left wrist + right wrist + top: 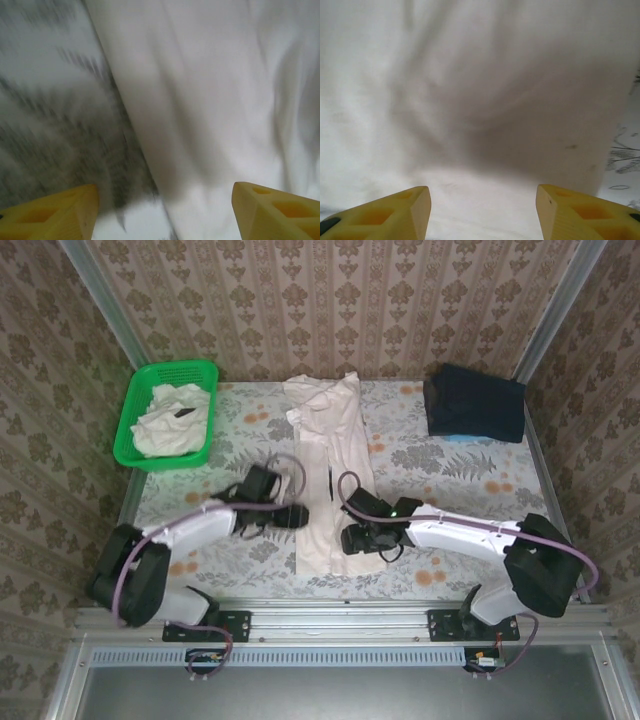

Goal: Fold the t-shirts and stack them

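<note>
Shirt: long-folded t-shirt (325, 480) lies down the centre of the table (450, 470), far edge to near edge.
L claw: left gripper (165, 200) wide open, empty; I see it straddling the shirt's left edge (wrist cam blurry).
R claw: right gripper (482, 200) open, holding nothing, over the shirt by its right edge.
Far-left corner: green basket (128, 430) w/ t-shirts (170, 420).
Far-right corner: dark folded cloth (475, 402).

L gripper (165, 202) wide over t-shirt (210, 100) edge

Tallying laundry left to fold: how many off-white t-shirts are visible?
2: a long t-shirt lies folded lengthwise mid-table; a crumpled t-shirt sits in the green basket, far left. The basket heap may hide more.
</note>
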You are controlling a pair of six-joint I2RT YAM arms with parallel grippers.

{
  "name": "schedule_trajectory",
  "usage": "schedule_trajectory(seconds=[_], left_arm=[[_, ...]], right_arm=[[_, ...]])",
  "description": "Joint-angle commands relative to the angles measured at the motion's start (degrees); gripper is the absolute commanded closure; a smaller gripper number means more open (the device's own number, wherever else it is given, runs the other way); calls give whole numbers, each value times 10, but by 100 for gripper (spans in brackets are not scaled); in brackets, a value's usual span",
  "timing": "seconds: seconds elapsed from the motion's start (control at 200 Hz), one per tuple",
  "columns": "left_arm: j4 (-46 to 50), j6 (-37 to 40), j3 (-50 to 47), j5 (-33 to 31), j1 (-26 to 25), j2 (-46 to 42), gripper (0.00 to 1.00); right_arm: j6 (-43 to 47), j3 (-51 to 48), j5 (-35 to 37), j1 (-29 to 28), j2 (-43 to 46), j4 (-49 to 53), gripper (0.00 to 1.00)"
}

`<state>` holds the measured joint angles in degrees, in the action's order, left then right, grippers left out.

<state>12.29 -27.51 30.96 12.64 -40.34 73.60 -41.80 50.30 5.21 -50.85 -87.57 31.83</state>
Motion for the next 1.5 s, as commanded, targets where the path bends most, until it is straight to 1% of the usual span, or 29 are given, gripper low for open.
schedule_trajectory(seconds=[0.0, 0.095, 0.155, 0.18, 0.225, 0.325, 0.375, 0.405, 0.54, 0.61, 0.66, 0.77, 0.81, 0.82, 0.865, 0.89, 0.915, 0.965, 1.0, 1.065, 1.115, 1.155, 1.19, 1.275, 1.305, 1.4, 1.495], left_arm=[[-44, -65, -20, -58, -55, -30, 28], [-28, -75, -34, -94, -94, -35, 29], [-36, -73, -43, -99, -102, -33, 30], [-39, -73, -44, -100, -103, -30, 32], [-41, -69, -44, -99, -106, -23, 39], [-47, -65, -51, -105, -110, -18, 53], [-49, -65, -56, -108, -111, -19, 58], [-49, -64, -57, -108, -110, -19, 61], [-43, -59, -59, -114, -110, -20, 67], [-39, -56, -60, -117, -110, -20, 73], [-39, -55, -59, -117, -110, -18, 74], [-40, -59, -58, -113, -110, -20, 76], [-42, -63, -57, -110, -111, -26, 74], [-43, -64, -57, -109, -111, -28, 73], [-46, -69, -58, -109, -115, -40, 66], [-47, -72, -59, -110, -118, -48, 63], [-47, -75, -58, -111, -122, -54, 61], [-40, -80, -55, -119, -130, -69, 53], [-36, -81, -53, -123, -139, -76, 49], [-34, -82, -52, -137, -153, -79, 41], [-39, -82, -54, -139, -156, -68, 40], [-42, -84, -57, -138, -156, -52, 40], [-47, -85, -58, -134, -156, -37, 42], [-65, -88, -61, -124, -157, -6, 46], [-71, -90, -62, -122, -157, 1, 47], [-81, -91, -68, -120, -157, 13, 60], [-84, -88, -70, -120, -157, 14, 71]], right_arm=[[-2, 0, 76, 1, -23, 50, 41], [-1, -16, 78, -3, -11, 31, 41], [0, -24, 75, -4, -11, 23, 42], [0, -27, 78, -5, -14, 22, 43], [0, -30, 79, -6, -20, 19, 45], [1, -33, 94, -7, -35, 24, 55], [2, -31, 103, -9, -41, 33, 58], [1, -30, 110, -9, -41, 37, 63], [1, -29, 122, -13, -29, 43, 80], [1, -28, 122, -13, -16, 46, 85], [1, -29, 118, -14, -5, 45, 88], [1, -35, 106, -15, 20, 39, 88], [1, -37, 108, -16, 26, 42, 85], [1, -37, 108, -16, 27, 43, 85], [-2, -36, 112, -16, 31, 54, 74], [-6, -34, 119, -18, 34, 63, 69], [-12, -31, 129, -21, 38, 75, 67], [-18, -22, 145, -32, 48, 95, 62], [-20, -16, 155, -45, 56, 102, 57], [-20, -12, 156, -69, 66, 76, 54], [-9, -19, 122, -81, 59, 23, 53], [-1, -19, 94, -84, 41, -8, 53], [0, -10, 88, -85, 19, -29, 53], [0, 19, 109, -85, -39, -14, 56], [-3, 27, 118, -85, -55, 10, 57], [-1, 31, 118, -85, -84, 14, 61], [-3, 25, 114, -85, -92, 7, 69]])
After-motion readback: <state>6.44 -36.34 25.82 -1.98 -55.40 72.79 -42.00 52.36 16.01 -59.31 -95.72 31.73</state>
